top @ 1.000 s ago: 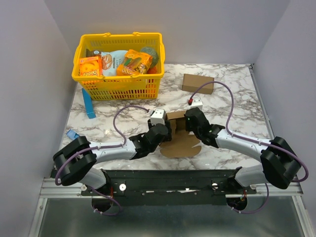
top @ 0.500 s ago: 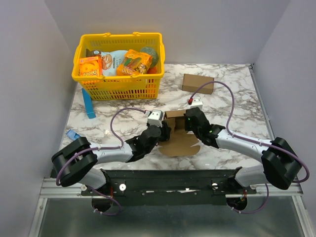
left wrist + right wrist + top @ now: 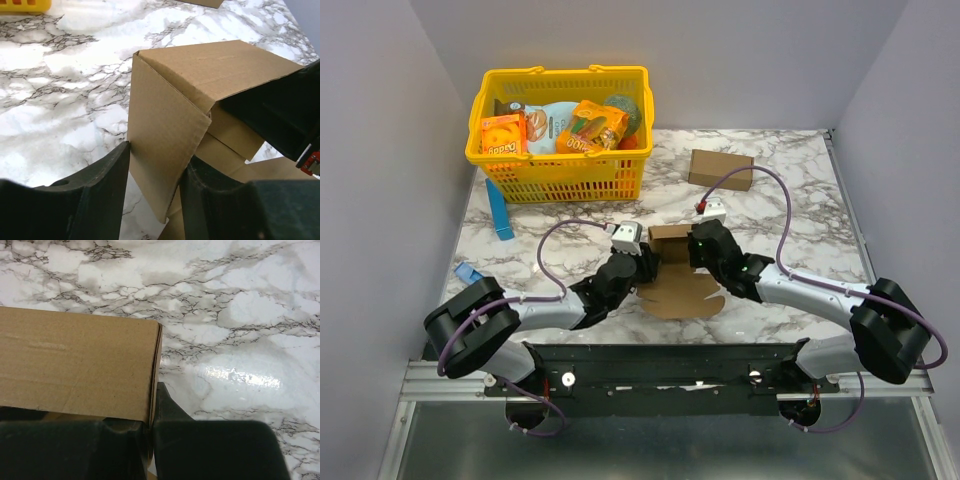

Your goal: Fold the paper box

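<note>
**Both grippers and the raised box walls shifted slightly toward the left of the frame**

Since the earlier overhead frame, the left gripper (image 3: 646, 266) and right gripper (image 3: 694, 252) have moved slightly left in the frame, carrying the standing part of the paper box (image 3: 667, 237) with them, and the left jaws have narrowed. The box lies at centre frame on the marble table (image 3: 800, 230), between the two grippers. Its far walls are raised, and a rounded flap (image 3: 682, 293) lies flat toward the lower frame.

In the left wrist view the left jaws stand partly apart on either side of a side panel (image 3: 165, 135). Whether they press it cannot be told. In the right wrist view the right fingers (image 3: 200, 445) are closed on the edge of an upright panel (image 3: 75, 370).

A yellow basket (image 3: 560, 72) sits at upper left. A longer brown carton (image 3: 720, 168) lies upper right of centre, well apart from the box.
</note>
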